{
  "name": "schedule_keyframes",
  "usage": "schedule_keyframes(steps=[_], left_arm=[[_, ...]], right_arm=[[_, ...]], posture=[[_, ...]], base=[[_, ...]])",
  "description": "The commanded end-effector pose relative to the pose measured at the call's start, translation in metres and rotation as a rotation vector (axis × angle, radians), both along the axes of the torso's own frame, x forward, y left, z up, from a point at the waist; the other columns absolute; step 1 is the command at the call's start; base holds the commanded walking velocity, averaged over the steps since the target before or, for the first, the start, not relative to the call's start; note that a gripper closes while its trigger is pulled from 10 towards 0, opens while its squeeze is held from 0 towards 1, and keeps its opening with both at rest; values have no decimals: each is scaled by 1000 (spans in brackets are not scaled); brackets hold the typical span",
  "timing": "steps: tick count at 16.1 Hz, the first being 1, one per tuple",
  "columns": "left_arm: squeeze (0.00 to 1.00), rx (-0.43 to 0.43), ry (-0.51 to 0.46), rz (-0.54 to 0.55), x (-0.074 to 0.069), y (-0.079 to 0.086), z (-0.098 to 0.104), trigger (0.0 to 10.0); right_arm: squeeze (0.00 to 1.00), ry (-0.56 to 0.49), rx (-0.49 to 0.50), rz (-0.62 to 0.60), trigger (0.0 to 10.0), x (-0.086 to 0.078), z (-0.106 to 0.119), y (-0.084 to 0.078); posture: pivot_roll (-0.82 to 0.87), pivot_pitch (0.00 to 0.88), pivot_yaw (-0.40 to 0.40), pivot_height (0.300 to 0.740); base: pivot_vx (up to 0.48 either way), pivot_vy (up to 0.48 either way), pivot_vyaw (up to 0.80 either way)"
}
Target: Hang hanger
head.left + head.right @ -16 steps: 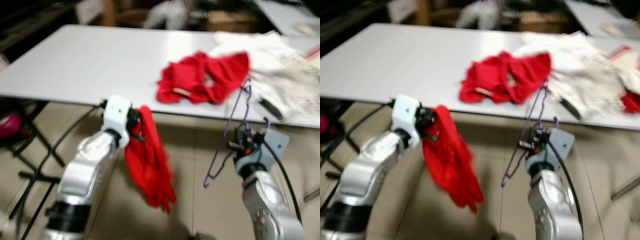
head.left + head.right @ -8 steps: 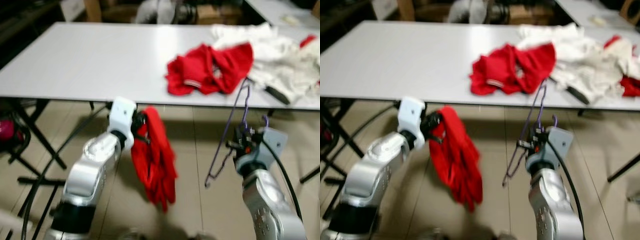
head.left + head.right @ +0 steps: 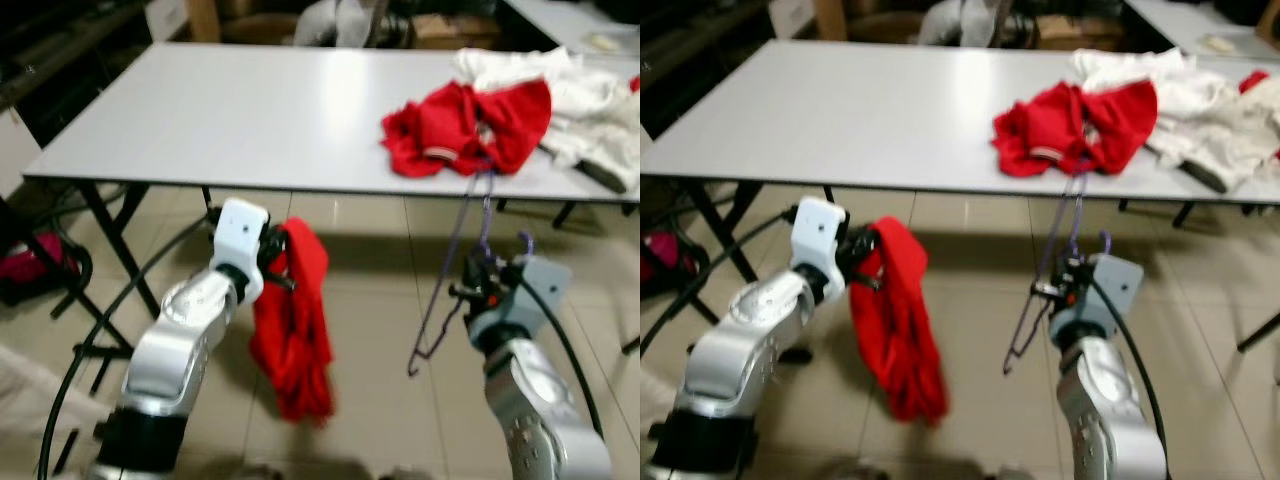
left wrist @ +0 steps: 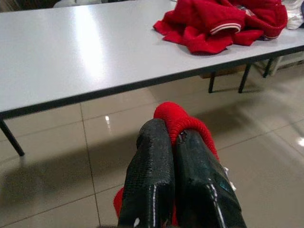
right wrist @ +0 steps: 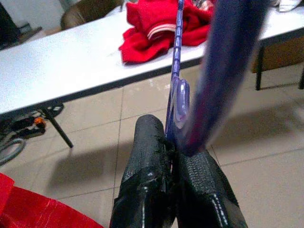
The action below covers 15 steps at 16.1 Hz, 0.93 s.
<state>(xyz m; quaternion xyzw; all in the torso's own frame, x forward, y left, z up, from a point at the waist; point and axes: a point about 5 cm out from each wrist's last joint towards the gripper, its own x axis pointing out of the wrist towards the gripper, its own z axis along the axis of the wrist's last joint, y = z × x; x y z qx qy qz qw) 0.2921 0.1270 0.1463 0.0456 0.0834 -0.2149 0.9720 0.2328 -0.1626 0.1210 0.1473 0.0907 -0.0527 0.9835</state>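
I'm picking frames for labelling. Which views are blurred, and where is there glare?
Both eye views are softly blurred all over. The left wrist view is sharp, with a bright glare streak on the white table. In the right wrist view the purple hanger close to the lens is smeared out of focus.

Table (image 3: 220,110): long, pale grey, on dark folding legs over a tiled floor (image 3: 370,300). On it lay a crumpled red garment (image 3: 465,125) and, beside it, white cloths (image 3: 580,90).
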Motion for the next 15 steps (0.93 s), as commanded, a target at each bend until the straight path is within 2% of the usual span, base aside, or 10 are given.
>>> schedule_keyframes(steps=[1,4,10,12,15], left_arm=[[0,6,-36,7,1,5,8,10000],[0,8,-38,6,2,4,8,10000],[0,-40,-51,21,3,3,13,10000],[0,-21,-59,29,5,4,13,10000],[0,-55,-76,36,7,3,19,10000]], right_arm=[[0,-14,7,19,10000,2,4,4],[0,-12,5,23,10000,1,3,5],[0,-9,-1,23,10000,0,3,4],[0,-23,-46,45,10000,2,5,3],[0,-35,-70,70,10000,4,9,-1]], posture=[[-23,31,24,740],[-23,27,25,740],[-27,24,27,740],[-28,24,24,740],[-30,27,16,740]], base=[[0,379,0],[0,380,0],[0,0,0],[0,0,0],[0,0,0]])
